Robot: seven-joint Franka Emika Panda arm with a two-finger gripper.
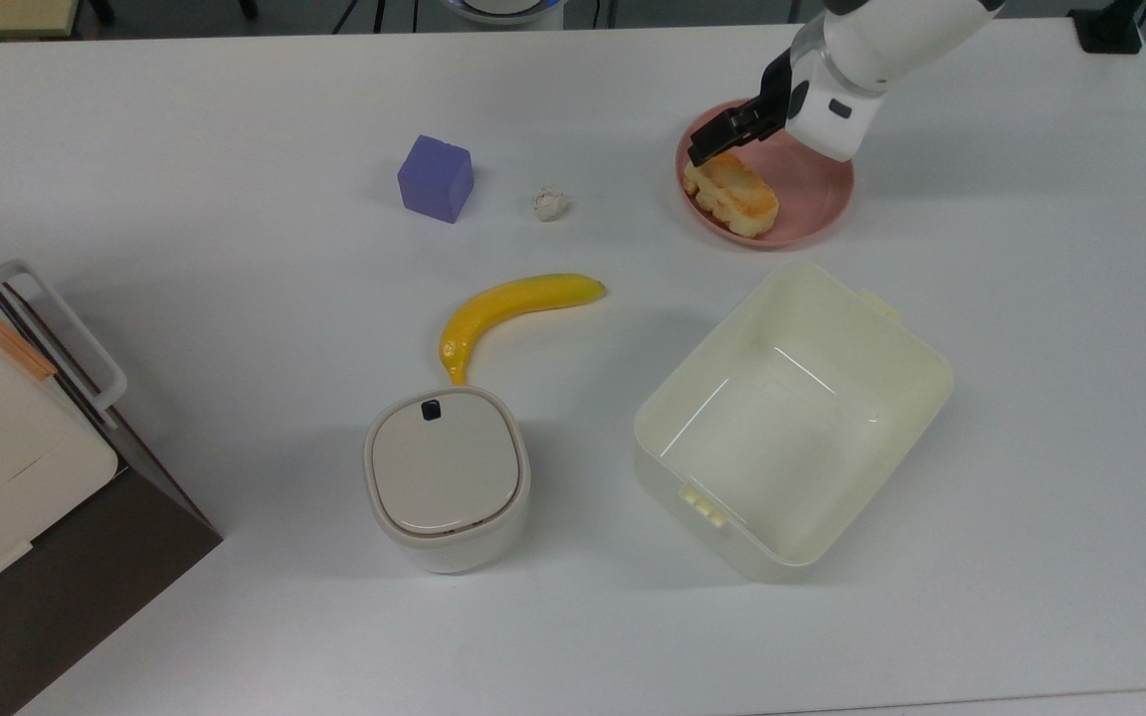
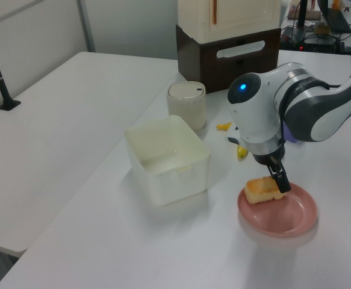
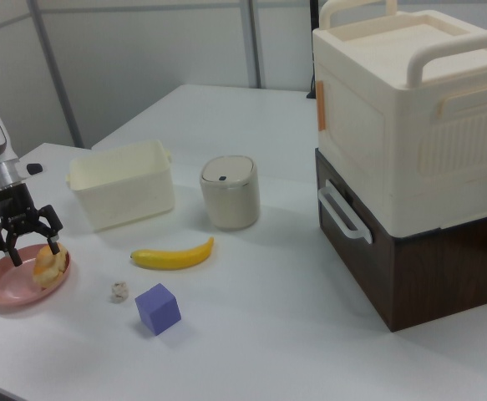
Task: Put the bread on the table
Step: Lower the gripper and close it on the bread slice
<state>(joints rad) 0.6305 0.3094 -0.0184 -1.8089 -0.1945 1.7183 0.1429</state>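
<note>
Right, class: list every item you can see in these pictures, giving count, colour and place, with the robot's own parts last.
bread: one, golden-brown, on the plate
plate: one, pink, top view's upper right
table: one, white, under everything
banana: one, yellow, centre
cube: one, purple, top view's upper left of the banana
lump: one, whitish, beside the cube
open box: one, cream, below the plate
lidded bin: one, cream, below the banana
handled case: one, cream on a dark base, right view's right
end effector: one, black, open, above the bread
</note>
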